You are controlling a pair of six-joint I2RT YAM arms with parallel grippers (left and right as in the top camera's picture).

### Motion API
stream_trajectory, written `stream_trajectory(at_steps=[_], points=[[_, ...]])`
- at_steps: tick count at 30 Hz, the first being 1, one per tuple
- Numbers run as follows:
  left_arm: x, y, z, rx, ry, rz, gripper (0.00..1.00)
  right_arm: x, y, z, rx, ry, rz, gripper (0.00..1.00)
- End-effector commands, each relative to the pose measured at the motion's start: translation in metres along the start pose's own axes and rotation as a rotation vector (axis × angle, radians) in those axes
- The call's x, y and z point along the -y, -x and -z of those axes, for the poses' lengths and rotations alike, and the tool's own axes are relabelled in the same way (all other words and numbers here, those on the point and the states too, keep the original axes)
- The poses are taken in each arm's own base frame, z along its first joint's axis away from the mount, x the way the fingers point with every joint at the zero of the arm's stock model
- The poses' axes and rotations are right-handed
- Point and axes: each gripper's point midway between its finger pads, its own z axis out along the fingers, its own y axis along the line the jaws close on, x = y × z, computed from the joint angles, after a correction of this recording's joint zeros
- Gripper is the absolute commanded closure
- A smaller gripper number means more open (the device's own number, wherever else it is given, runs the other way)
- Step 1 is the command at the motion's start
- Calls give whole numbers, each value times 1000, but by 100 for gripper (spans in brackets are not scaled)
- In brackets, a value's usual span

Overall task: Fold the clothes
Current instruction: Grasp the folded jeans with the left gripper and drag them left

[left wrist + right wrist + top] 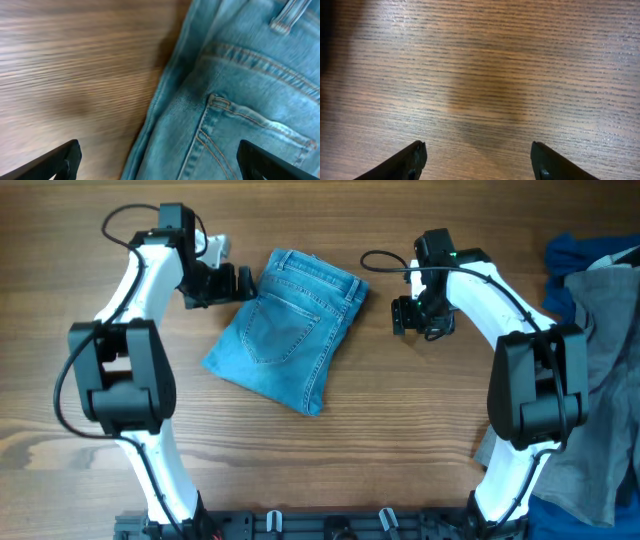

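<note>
From above, the jeans (287, 330) lie mid-table in a compact folded bundle, back pocket up and a little askew. The left claw (238, 283) hangs just beside their waistband end. The right claw (420, 318) hovers over bare table (400, 420), apart from the denim. A pile of grey and dark blue clothes (600, 320) sits at the right edge.

On the left wrist camera, that claw's fingers are spread wide and hold nothing. The pocket seam and side edge of the jeans are below, with wood alongside.

On the right wrist camera, the jaws stand apart and empty, with only wood grain beneath.

To my eye the jeans look finished and neither claw grips them. The next move probably calls for the left arm to reach for the jeans' waistband end and grip the denim.
</note>
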Motion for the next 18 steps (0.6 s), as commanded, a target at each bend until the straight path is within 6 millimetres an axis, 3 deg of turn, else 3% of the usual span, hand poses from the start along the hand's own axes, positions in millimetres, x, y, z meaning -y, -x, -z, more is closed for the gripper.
stream_trajectory(at_steps=[1,3,8,15,18], points=[[8,-12,-21,-55,-120,-49,0,2,2,7,21,-12,-5,28],[6,-20,-34,-94,-146,-28,0,2,2,7,19,-12,-7,28],[23,-47,-58,-207,-319,36,4,2,-1,7,8,-14,-5,28],[45,-65,-65,-284,-380,5,55,2,4,7,28,-11,-3,28],[48,-65,-66,-283,-379,-5,88,2,5,7,32,-11,-3,28]])
